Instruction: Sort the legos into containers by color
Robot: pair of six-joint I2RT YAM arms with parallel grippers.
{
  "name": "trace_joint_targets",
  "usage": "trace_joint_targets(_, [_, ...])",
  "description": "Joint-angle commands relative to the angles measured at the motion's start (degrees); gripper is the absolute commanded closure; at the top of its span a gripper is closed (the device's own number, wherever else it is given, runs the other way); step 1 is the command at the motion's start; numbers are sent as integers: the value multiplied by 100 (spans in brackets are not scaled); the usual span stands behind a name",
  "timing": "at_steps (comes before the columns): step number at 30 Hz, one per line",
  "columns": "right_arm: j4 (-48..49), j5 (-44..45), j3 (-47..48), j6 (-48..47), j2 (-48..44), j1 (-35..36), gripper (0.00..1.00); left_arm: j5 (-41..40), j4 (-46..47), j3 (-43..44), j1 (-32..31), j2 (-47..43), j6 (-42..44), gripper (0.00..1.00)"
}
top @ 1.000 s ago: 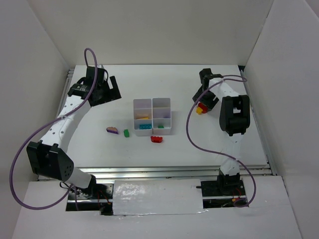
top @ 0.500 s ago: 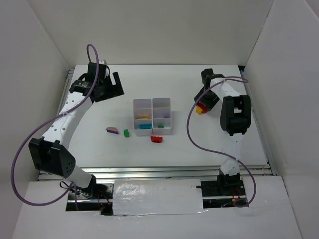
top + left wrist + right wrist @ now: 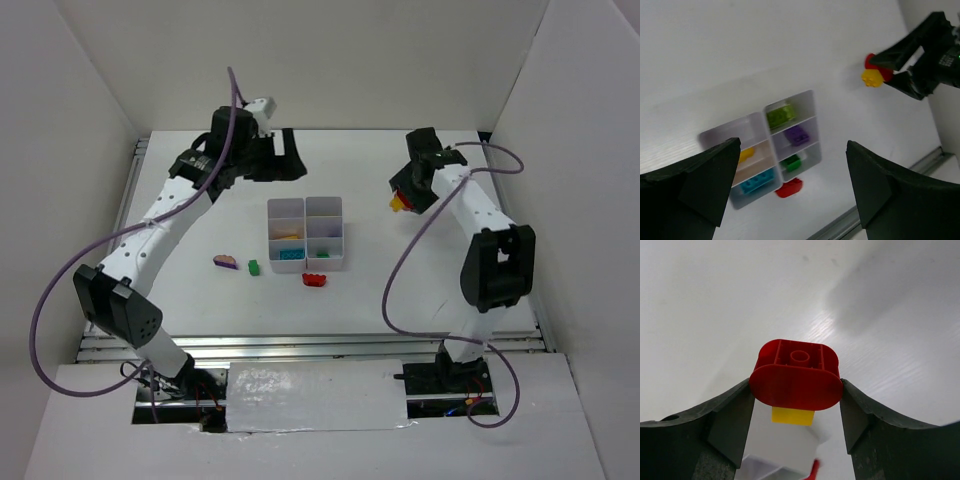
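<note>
White table (image 3: 380, 300); yellow lego (image 3: 792, 416) mostly hidden behind red lego (image 3: 795, 375).

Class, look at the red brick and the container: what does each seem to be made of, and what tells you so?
Red brick: likely hard moulded plastic, glossy, given its even colour, crisp moulded ribs and soft sheen.
Container: probably thin white plastic, given its smooth, thin walls that look faintly see-through.

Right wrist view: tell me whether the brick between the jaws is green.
No, the brick clamped between the jaws is red, with a yellow piece attached to it.
</note>
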Motion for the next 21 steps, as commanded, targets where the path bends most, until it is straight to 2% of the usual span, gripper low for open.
trace_joint_targets(1, [167, 408, -66, 781, -940, 184, 100, 849, 725, 448, -447, 190, 167, 0])
trace_joint_targets(2, [167, 425, -75, 851, -1072, 236, 100, 1190, 865, 465, -605, 286, 123, 0])
trace_joint_targets(8, [421, 381, -49, 1054, -2117, 482, 100, 1904, 1736, 833, -1195, 716, -272, 1])
trace_joint_targets(16, [554, 258, 152, 1124, -2725, 860, 100, 2326, 2562, 1133, -1415, 1332, -764, 5])
trace_joint_targets(21, [685, 382, 189, 1098, -2884, 1062, 100, 2292, 2686, 1134, -1477, 1421, -792, 6])
